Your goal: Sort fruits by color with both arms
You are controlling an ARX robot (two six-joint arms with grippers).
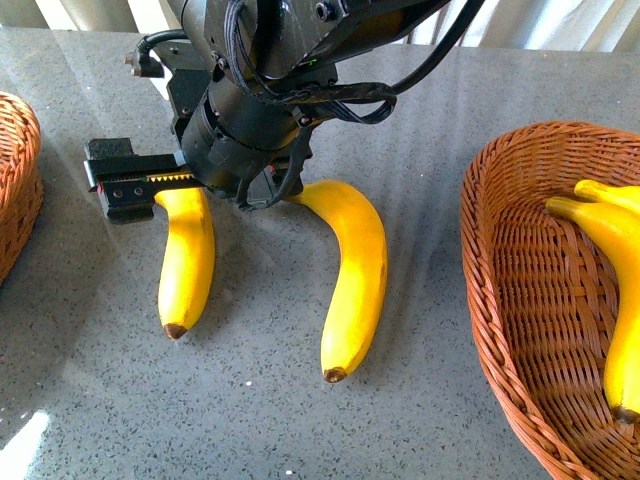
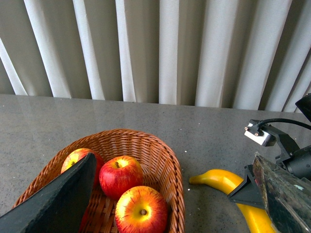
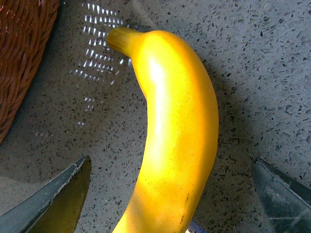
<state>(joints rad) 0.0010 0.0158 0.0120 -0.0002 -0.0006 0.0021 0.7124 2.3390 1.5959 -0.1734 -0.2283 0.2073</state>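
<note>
hanging low over the grey speckled countertop (image 1: 450, 120), the right gripper (image 3: 167, 196) has its jaws spread wide and empty, one on either side of a loose banana (image 1: 188, 255). the banana lies flat on the stone, and neither jaw appears to touch it. the step in hand looks like the grasp on this fruit.

its long axis runs roughly away from the robot. the stem end is far, tucked under the gripper, and the brown tip points back toward the robot. the curve bellies toward the robot's right. the jaws seem to stand across that axis, so closing should pinch the body across its width.

the next move calls for a short descent, a firm close near the stem half, then a lift and a carry to the wicker basket (image 1: 480, 250) on the right, where other bananas (image 1: 615, 240) lie. a second banana (image 1: 355, 270) rests just beside the first, so the far jaw must not nudge it.

the left gripper (image 2: 167, 204) hovers over the apple basket (image 2: 160, 150), which holds at least four apples (image 2: 120, 175). its jaws are parted and carry nothing.
</note>
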